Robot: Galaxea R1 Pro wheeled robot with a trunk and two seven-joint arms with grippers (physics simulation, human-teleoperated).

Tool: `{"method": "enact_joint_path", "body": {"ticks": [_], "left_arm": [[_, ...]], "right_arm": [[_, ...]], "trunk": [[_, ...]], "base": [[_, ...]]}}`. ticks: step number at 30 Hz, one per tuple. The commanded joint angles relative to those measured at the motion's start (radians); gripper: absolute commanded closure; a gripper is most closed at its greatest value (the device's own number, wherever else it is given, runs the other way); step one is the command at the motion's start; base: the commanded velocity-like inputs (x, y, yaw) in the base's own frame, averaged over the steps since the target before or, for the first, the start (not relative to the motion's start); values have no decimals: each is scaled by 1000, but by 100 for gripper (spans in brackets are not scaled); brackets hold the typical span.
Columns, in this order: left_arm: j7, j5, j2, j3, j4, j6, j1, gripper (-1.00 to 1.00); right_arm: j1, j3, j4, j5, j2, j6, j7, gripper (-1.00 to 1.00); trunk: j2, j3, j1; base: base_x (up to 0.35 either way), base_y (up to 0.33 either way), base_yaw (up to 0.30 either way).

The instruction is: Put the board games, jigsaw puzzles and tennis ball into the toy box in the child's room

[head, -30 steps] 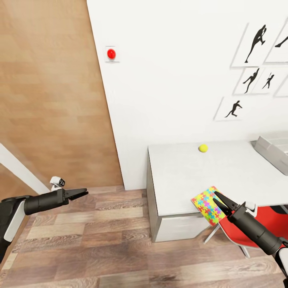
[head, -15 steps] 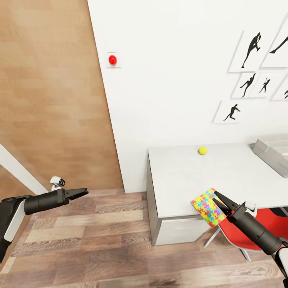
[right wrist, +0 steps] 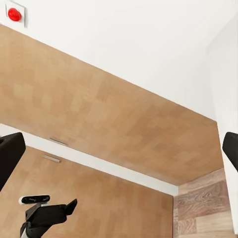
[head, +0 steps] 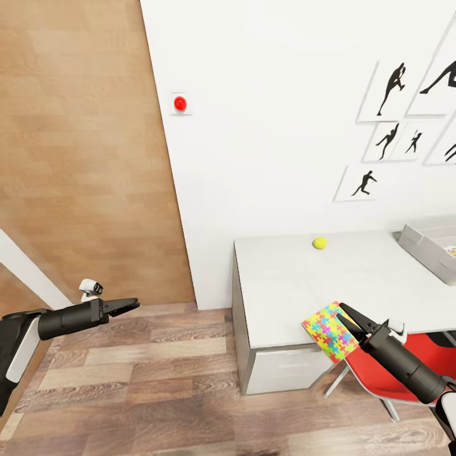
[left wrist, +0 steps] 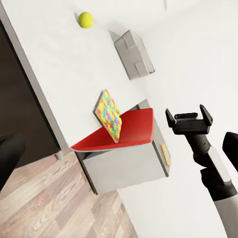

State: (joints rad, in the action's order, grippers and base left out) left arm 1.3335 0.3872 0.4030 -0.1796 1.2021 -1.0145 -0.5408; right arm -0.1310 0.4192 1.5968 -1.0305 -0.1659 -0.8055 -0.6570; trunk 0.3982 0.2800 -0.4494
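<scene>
Your right claw (head: 347,315) is open and empty, not holding the jigsaw puzzle (head: 324,329) at the tabletop's (head: 285,285) near edge; toy box (head: 430,244) lies farther right; left claw (head: 130,305) looks open, empty, well apart.

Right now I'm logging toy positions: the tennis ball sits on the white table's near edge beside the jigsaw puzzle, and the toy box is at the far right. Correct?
Not quite. The tennis ball lies at the table's far edge by the wall, well apart from the jigsaw puzzle, as the head view shows. The toy box is indeed at the far right.
</scene>
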Motion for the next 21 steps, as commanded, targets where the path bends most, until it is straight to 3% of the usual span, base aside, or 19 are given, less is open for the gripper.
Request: {"method": "enact_joint_path", "body": {"ticks": [1, 21], "left_arm": [[1, 3, 0, 0, 0, -9, -1, -100], [-2, 1, -1, 0, -1, -10, -1, -100]], "right_arm": [[-1, 1, 0, -2, 0, -6, -1, -100], [-1, 1, 0, -3, 0, -6, -2, -100]], "trunk": [[2, 0, -1], [2, -33, -1]], "base": [[0, 0, 0], [0, 0, 0]]}}
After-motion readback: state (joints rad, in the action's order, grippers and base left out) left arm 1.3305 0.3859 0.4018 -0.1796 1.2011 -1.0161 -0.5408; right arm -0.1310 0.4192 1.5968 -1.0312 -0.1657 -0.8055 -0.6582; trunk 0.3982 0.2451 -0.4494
